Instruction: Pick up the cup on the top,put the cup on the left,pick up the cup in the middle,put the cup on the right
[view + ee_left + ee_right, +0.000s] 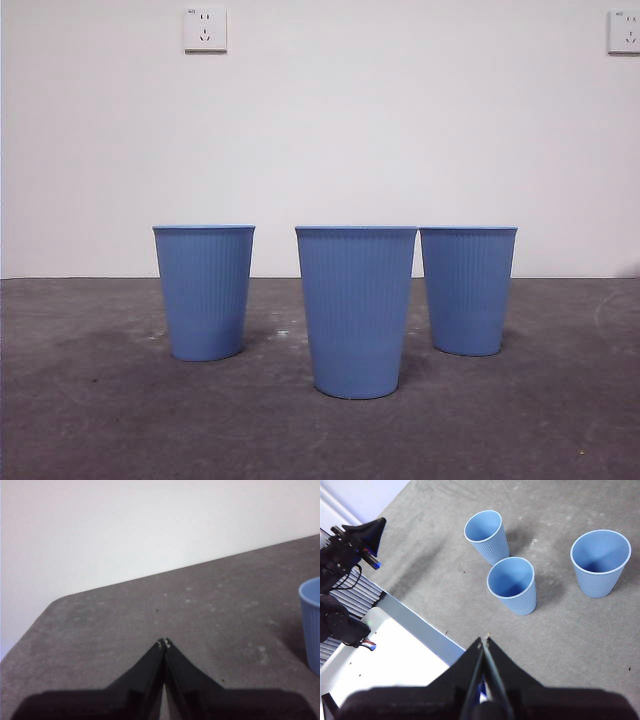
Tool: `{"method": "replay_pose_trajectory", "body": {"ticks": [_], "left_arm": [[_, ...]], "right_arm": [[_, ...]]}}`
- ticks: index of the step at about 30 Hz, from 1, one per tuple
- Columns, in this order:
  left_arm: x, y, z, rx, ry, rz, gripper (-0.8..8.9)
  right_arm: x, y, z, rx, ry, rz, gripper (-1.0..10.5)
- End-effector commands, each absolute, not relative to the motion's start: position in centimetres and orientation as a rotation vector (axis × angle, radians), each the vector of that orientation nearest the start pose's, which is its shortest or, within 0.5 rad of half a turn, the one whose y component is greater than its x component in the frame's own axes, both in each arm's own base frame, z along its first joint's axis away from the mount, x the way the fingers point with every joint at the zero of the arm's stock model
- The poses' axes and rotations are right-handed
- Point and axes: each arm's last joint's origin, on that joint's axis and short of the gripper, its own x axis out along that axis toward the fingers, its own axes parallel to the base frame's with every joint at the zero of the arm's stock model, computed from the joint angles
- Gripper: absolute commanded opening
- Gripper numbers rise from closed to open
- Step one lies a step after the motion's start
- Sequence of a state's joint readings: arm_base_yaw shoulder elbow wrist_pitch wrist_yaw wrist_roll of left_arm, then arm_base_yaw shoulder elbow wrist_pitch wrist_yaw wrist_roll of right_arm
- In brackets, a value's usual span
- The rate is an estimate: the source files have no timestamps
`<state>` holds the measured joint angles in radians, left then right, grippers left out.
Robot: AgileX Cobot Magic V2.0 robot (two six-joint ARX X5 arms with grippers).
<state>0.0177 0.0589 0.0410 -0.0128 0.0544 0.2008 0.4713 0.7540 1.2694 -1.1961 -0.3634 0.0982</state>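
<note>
Three ribbed blue cups stand upright and apart on the dark table. In the front view the left cup (204,290) and the right cup (468,290) flank the middle cup (356,310), which stands nearer the camera. No cup sits on another. The right wrist view looks down on all three cups (487,536) (512,585) (600,562) from high up, with my right gripper (484,640) shut and empty, well clear of them. My left gripper (164,642) is shut and empty over bare table, with one cup (311,625) off to its side. Neither gripper shows in the front view.
Behind the table is a white wall with two sockets (205,29) (624,31). The right wrist view shows the other arm (350,545) and the white robot base (385,650) beside the table's edge.
</note>
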Motion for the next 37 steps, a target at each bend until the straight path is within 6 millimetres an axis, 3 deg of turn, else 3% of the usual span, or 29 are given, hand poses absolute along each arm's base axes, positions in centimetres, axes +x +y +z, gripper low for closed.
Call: {"method": "replay_pose_trajectory", "body": {"ticks": [1,11,37], "left_arm": [[9.9,0.1,16.5,0.201,0.029,-0.033,-0.03],[9.6,0.1,14.7,0.192,0.181,-0.049,-0.03],[9.6,0.0,14.7,0.188,0.178,-0.049,-0.03]], "right_arm": [[7.1,4.8,39.7,0.058,0.739,0.761,0.0],[7.1,4.8,39.7,0.058,0.739,0.762,0.0],[7.1,4.8,39.7,0.040,0.728,0.767,0.0]]}}
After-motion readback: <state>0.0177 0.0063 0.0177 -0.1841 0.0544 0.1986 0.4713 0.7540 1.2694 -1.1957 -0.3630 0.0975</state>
